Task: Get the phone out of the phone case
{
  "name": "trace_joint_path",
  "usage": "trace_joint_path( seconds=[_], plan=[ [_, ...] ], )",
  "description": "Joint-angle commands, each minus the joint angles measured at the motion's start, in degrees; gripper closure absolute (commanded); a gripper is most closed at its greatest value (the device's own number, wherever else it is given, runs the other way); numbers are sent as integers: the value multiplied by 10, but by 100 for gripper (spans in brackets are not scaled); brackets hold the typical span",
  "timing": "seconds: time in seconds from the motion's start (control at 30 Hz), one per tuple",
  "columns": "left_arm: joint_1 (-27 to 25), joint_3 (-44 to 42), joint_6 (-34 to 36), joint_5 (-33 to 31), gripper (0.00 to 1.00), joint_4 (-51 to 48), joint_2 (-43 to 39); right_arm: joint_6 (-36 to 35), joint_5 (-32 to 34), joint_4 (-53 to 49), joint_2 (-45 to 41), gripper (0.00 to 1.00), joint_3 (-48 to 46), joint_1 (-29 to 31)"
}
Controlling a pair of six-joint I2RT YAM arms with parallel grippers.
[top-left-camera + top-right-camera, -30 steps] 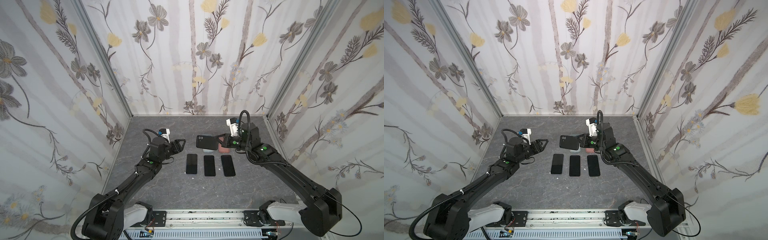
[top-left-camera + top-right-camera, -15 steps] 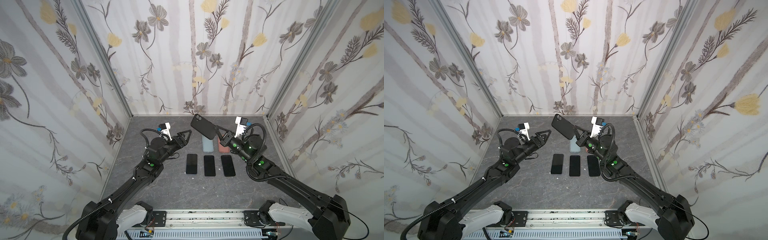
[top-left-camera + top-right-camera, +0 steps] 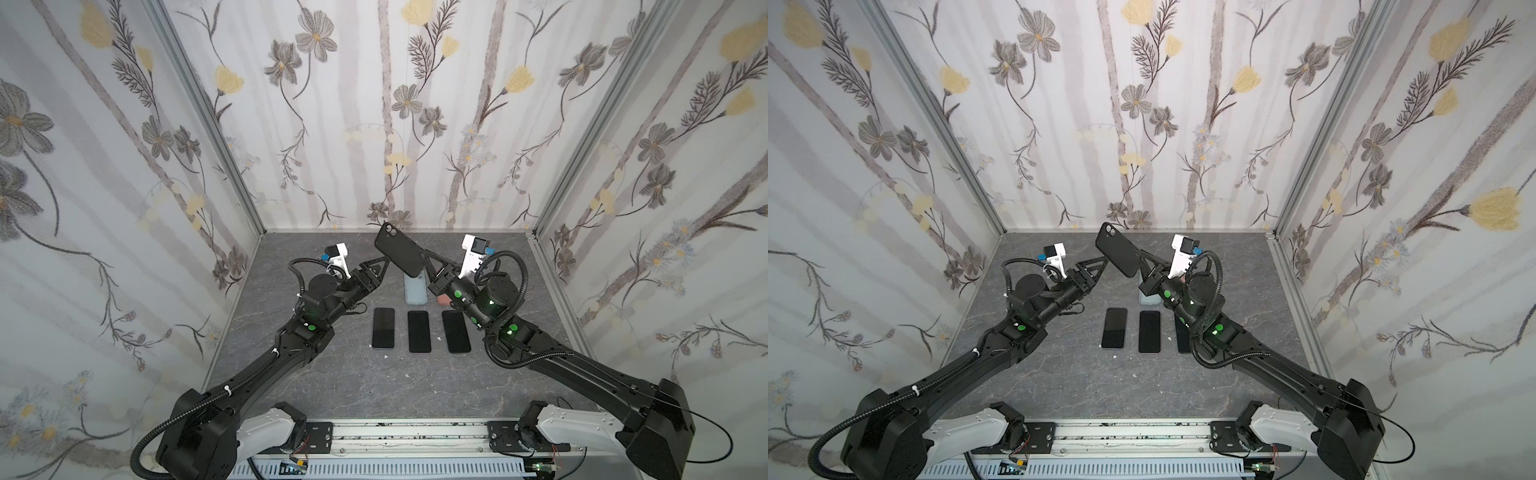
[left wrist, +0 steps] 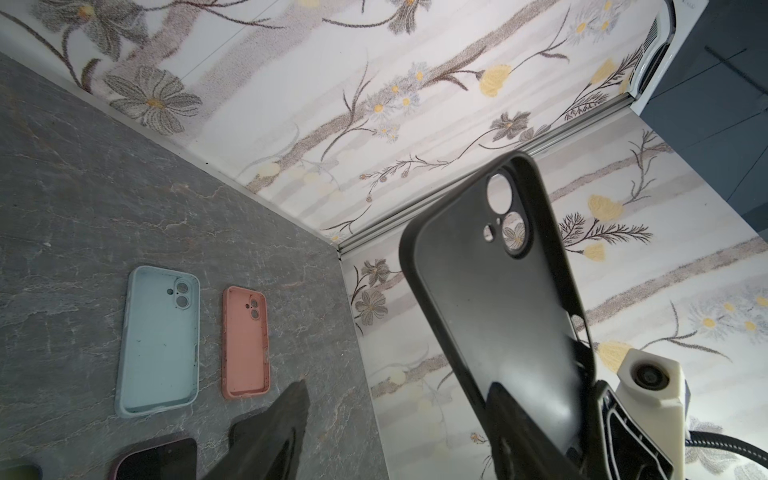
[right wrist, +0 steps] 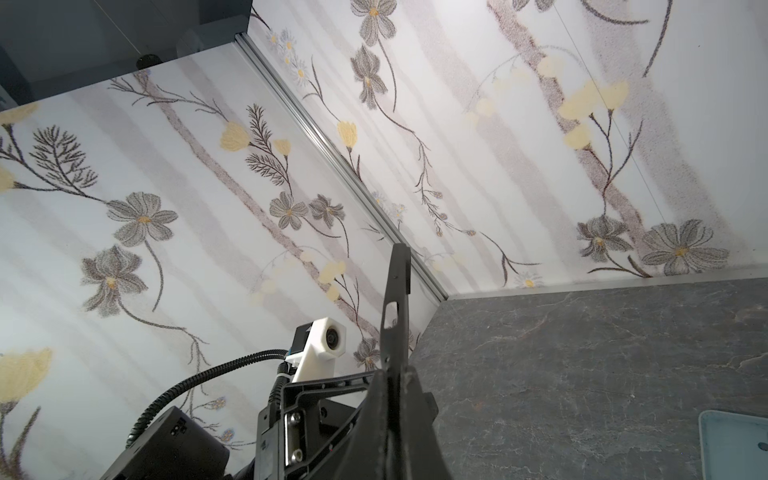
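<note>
Black, the phone case (image 3: 398, 248) hangs tilted above the surface (image 3: 332, 374) at centre frame, its lower end pinched by the right pincer (image 3: 424, 261). Wallpaper (image 4: 415, 104) shows through its lens holes, so it looks empty. Three bare phones (image 3: 418, 331) lie in a row lower in the frame. Left pincer (image 3: 380, 266), spread, sits just beside its edge. Extraction seems done; next, lay the case down beside the blue case (image 4: 160, 340).

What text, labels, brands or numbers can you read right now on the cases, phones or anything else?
No readable text anywhere.
Black case, blue case, pink case: plain, no lettering.
Three phones: screens dark, nothing shown.
White unit past the wall: faint mark at its edge, too small to read.
</note>
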Motion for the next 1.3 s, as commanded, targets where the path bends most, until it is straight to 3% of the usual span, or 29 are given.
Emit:
trace_joint_path(
  seconds=[0.0,0.33,0.67,1.1,1.27],
  plan=[
    [-2,8,-16,-10,34,31,3,-46,43,-8,4,100,10,22],
    [-11,13,-27,-3,57,36,17,-105,86,-19,14,100,24,54],
    [-13,25,-33,16,68,42,39,-145,106,-13,25,100,23,70],
    [-13,18,-27,7,99,46,35,-154,102,-9,33,100,21,71],
    [-13,18,-20,-1,100,46,33,-153,92,-10,31,100,21,72]
  ],
)
